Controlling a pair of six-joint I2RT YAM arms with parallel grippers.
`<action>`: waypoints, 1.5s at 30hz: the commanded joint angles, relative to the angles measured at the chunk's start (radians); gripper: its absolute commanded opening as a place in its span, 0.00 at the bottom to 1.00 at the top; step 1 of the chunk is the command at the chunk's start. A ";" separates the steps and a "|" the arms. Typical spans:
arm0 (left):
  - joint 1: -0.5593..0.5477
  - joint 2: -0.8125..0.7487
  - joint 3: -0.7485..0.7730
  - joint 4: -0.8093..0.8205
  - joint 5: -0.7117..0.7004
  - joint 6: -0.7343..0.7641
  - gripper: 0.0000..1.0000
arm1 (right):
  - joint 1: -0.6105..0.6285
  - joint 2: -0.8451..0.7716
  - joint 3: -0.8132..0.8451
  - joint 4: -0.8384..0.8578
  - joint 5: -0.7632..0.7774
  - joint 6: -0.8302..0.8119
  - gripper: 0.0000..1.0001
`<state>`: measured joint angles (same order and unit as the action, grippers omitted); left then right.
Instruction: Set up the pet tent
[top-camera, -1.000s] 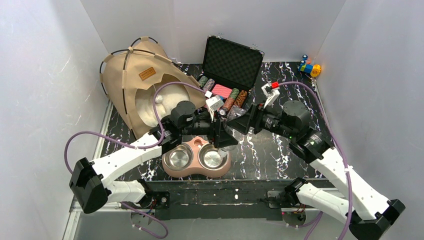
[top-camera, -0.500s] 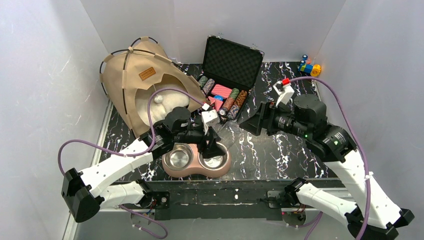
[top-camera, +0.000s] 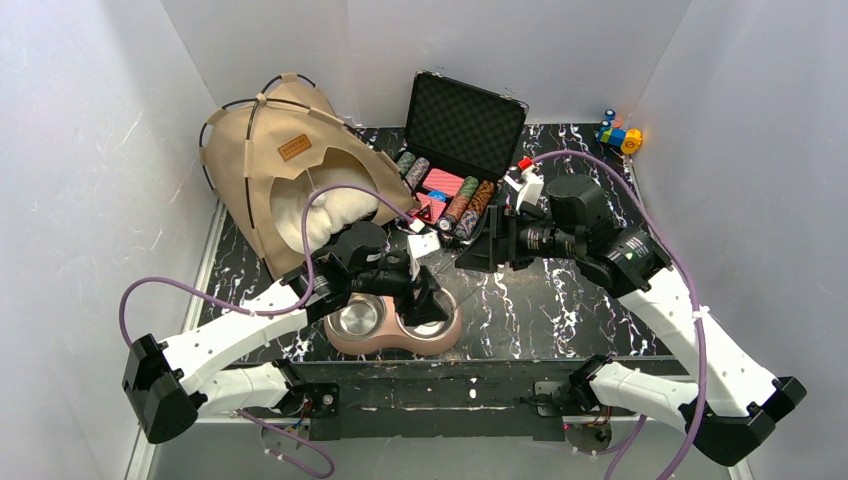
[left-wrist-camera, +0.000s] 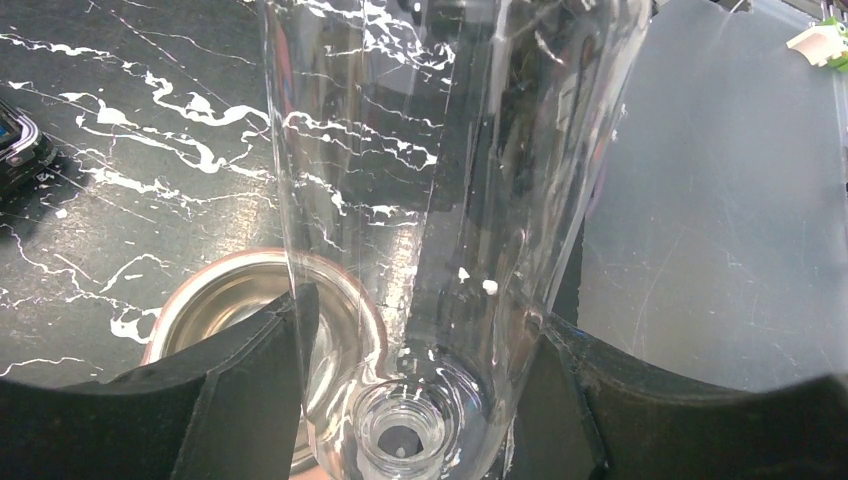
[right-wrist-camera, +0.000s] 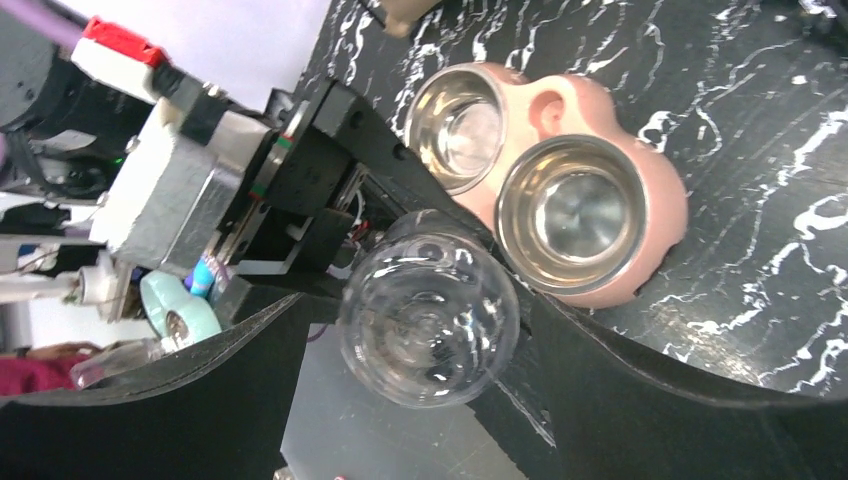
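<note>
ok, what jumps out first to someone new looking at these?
The tan pet tent stands at the far left, with a white cushion inside. At near centre, the left gripper is shut on a clear bottle over the pink double bowl. An open chip case sits at the far middle.

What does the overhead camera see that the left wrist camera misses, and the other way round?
Only the top view shows the tent, standing at the back left with a white cushion inside, and the open chip case. Only the left wrist view plainly shows the clear bottle clamped in the left end effector. Both show the pink bowl dish and the marble table.
</note>
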<state>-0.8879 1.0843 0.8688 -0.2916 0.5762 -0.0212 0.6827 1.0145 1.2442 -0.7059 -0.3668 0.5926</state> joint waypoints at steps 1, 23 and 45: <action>-0.006 -0.024 0.001 0.021 -0.014 0.017 0.31 | 0.017 -0.005 -0.026 0.099 -0.095 0.032 0.89; -0.006 -0.065 -0.027 0.068 -0.028 0.009 0.31 | 0.116 0.044 -0.094 0.184 -0.005 0.079 0.84; 0.361 -0.115 0.014 0.006 -0.152 -0.079 0.98 | 0.200 -0.064 0.004 -0.119 0.671 -0.018 0.43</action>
<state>-0.6460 1.0054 0.8410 -0.2890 0.4793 -0.0433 0.8295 0.9295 1.1984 -0.7860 0.1577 0.6048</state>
